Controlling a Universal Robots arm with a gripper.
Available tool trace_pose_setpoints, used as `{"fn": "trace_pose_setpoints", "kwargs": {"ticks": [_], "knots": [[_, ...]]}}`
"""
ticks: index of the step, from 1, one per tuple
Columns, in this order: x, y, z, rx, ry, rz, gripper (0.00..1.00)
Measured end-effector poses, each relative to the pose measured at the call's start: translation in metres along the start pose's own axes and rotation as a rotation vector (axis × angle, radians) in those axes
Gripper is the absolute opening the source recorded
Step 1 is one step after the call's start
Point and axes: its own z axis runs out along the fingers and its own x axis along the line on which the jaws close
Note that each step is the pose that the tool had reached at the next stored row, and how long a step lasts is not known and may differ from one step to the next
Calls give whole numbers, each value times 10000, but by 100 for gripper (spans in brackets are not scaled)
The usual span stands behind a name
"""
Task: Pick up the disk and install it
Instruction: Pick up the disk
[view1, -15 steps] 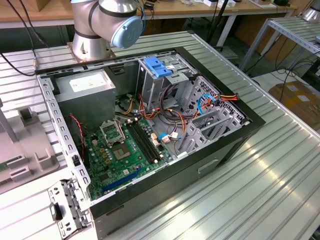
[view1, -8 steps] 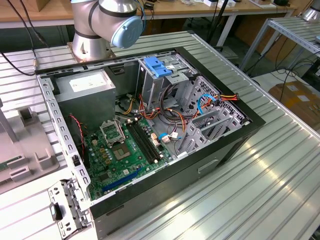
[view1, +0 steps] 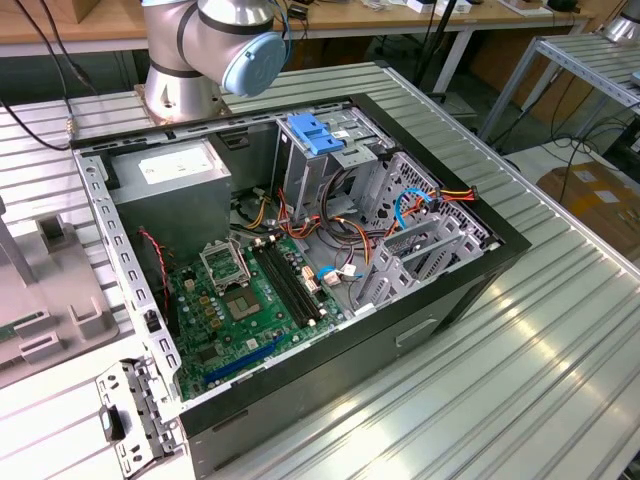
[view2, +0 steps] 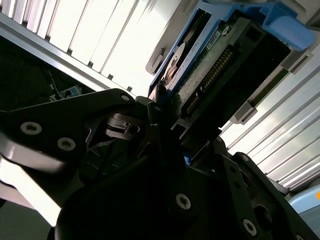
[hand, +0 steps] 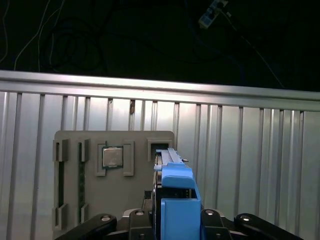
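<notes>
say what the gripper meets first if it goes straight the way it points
Likely the grey fixture plate, at its slot beside the chip; the disk in the jaws would touch first. Depth unclear.

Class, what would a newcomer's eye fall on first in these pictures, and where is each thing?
The open computer case sits on the ribbed metal table in the exterior view, green motherboard bared. In the first wrist view, the gripper clamps the disk, bright blue rails edge-on, with a grey tray holding a square chip beyond it.
</notes>
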Motion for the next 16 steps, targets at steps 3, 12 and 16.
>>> {"fn": "trace_pose_setpoints", "kwargs": {"ticks": [3, 12, 16], "knots": [[-2, 1, -22, 0, 0, 0, 37], [-9, 3, -78, 0, 0, 0, 37], [-12, 4, -108, -1, 0, 0, 37]]}}
